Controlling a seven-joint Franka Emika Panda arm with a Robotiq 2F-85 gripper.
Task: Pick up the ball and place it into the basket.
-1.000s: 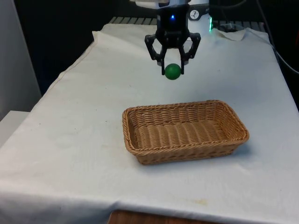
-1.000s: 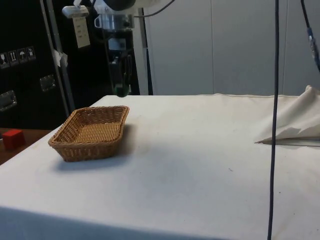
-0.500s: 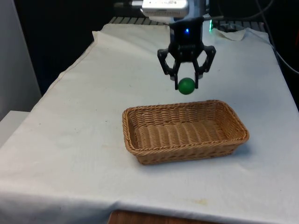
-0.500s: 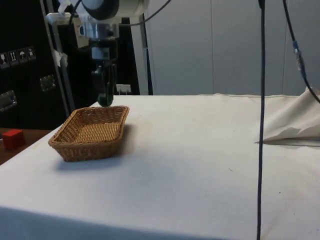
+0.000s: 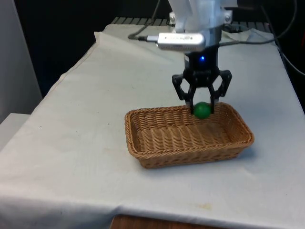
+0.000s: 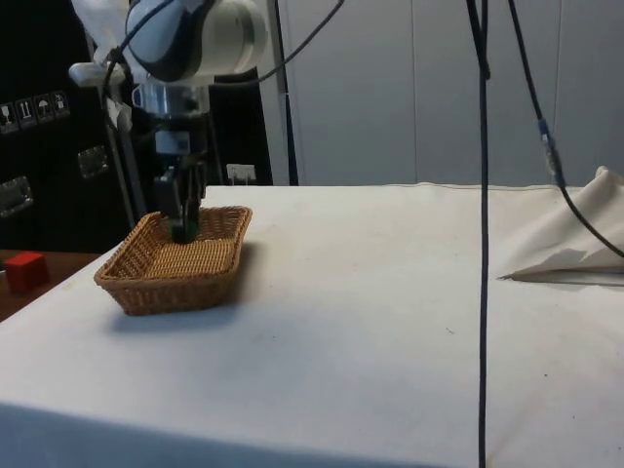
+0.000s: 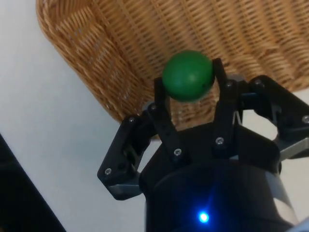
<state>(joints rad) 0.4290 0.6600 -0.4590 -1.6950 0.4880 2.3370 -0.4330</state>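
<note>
I am watching the gripper (image 5: 202, 107) carrying the green ball (image 5: 202, 110) away from the far cloth, drifting toward the front view's right and sinking. It is now hanging over the far end of the basket (image 5: 143, 152), the ball dipping to rim level there.

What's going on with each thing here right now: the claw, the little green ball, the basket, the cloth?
Gripper: shut on the ball, hanging over the basket's far end.
Ball: green, pinched between the fingers, not yet released.
Basket: wicker, upright on the table, nothing lying on its floor.
Cloth: white, spread over the table, a loose fold at one edge in the side view.
</note>
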